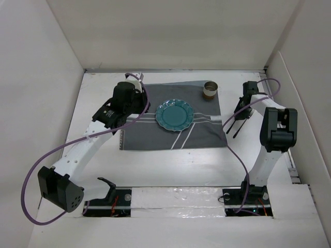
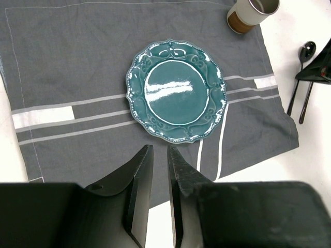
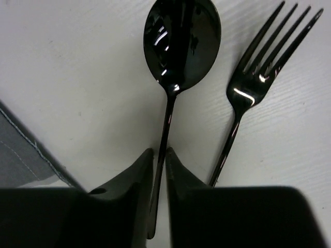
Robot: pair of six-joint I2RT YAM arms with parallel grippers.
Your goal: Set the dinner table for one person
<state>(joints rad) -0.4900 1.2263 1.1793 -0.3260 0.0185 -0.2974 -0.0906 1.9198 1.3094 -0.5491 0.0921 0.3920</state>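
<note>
1. Although the job did not look closed out, the table [image 1: 155, 170] already bore most of one setting. It spread under both arms, with a placemat [image 1: 155, 137] laid flat at its middle.
2. A plate [image 1: 174, 114] sat at the mat's centre, and a cup [image 1: 210, 89] stood upright on the mat's far right corner.
3. A spoon [image 3: 181, 36] and a fork [image 3: 253, 88] lay side by side on bare table just right of the mat. They did not touch, and their handles ran slightly out of parallel.
4. The right gripper [image 3: 159, 152] hung low over the spoon with its jaws narrowly apart astride the handle. Whether they pinched it could not be told.
5. The left gripper [image 2: 159, 150] hovered over the mat's left edge, its jaws a slit apart with nothing between them.
6. No knife or napkin showed in any view.
7. By that lie of things, the placing seemed all but done. What appeared left was settling or squaring the spoon beside the fork, then drawing both arms clear.
</note>
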